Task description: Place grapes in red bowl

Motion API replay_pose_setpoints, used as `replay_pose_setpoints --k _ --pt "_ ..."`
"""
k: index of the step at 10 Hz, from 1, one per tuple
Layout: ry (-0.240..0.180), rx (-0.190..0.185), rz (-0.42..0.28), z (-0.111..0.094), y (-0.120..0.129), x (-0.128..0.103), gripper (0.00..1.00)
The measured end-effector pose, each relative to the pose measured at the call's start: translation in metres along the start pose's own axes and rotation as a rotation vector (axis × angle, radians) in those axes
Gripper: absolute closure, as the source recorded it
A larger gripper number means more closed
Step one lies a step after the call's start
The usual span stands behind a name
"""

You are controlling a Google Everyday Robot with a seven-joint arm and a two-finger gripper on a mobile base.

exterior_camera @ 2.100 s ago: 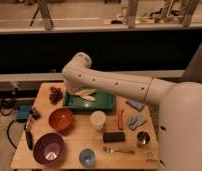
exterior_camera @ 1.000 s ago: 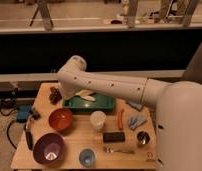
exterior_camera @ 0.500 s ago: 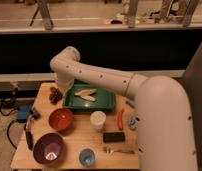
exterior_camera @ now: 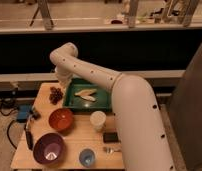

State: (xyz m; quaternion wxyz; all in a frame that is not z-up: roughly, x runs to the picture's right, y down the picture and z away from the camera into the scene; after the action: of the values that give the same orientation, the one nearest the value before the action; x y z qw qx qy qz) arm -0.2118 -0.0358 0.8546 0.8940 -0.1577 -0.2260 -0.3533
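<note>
At the near edge of my tabletop [exterior_camera: 80, 137] sit 1 purple bowl [exterior_camera: 48, 148] and 1 blue cup [exterior_camera: 86, 157]. Behind them, the red bowl [exterior_camera: 61, 120] stands near a white cup [exterior_camera: 98, 121]. Farther back, the grapes [exterior_camera: 56, 94] lie left of the green tray [exterior_camera: 74, 100], outside the red bowl. My gripper [exterior_camera: 62, 82] hangs just above the grapes; how open it is, I cannot tell.

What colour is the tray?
Green tray, camera view; the gripper hangs at its left edge, near the grapes.
</note>
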Motion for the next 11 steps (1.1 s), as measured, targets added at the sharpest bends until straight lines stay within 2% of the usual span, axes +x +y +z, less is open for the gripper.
replay_pose_setpoints --k 1,3,6,9,11 --pt "-0.026 0.03 0.017 0.005 -0.004 0.001 0.2" --pt "-0.064 0.065 0.013 0.015 -0.014 -0.007 0.2" --pt "-0.091 0.07 0.002 0.034 -0.037 -0.023 0.2" --pt "-0.11 0.08 0.026 0.041 -0.042 -0.017 0.2" --pt "-0.107 0.067 0.026 0.048 -0.047 -0.02 0.2"
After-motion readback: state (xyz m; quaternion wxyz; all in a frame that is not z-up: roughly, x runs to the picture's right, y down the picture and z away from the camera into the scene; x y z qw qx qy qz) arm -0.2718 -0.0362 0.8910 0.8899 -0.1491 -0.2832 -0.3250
